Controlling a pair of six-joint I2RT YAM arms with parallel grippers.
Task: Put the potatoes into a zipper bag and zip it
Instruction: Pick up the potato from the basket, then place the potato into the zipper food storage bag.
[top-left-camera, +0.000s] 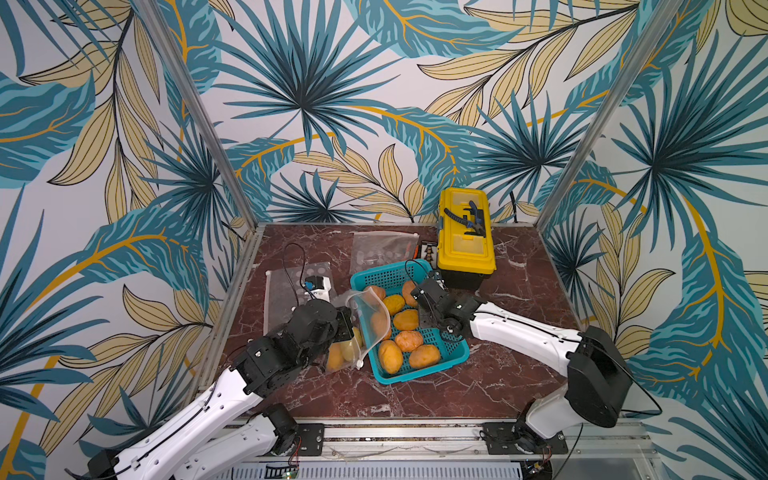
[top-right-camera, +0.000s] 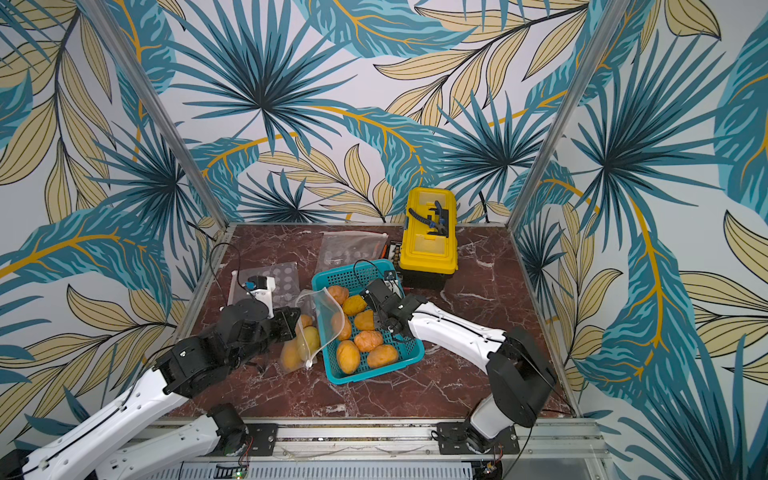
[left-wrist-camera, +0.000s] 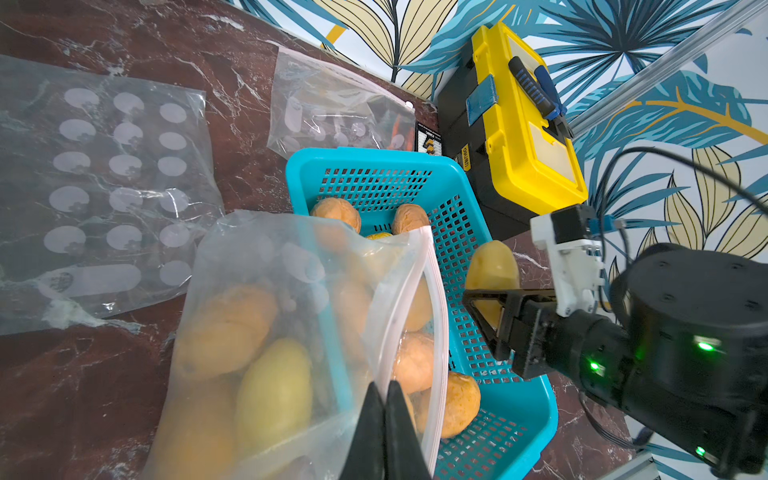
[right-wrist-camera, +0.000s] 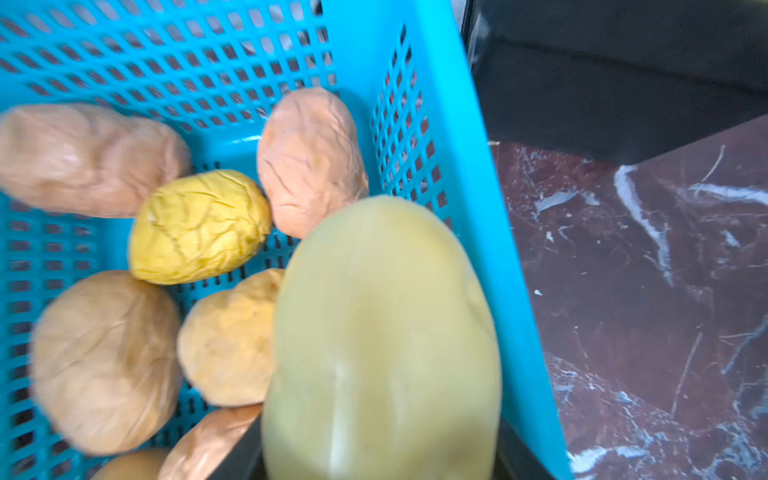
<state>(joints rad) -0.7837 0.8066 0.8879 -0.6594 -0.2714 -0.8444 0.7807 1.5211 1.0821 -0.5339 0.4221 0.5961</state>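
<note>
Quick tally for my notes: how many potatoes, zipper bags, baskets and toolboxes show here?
potatoes: 12
zipper bags: 3
basket: 1
toolbox: 1
Total: 17

Yellow toolbox (top-left-camera: 465, 249) beside teal basket (top-left-camera: 386, 276)

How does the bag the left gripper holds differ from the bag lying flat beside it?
The held bag stands open; the flat bag lies on the table. The held bag contains potatoes; the flat bag looks empty. Both are clear plastic with white dots.
</note>
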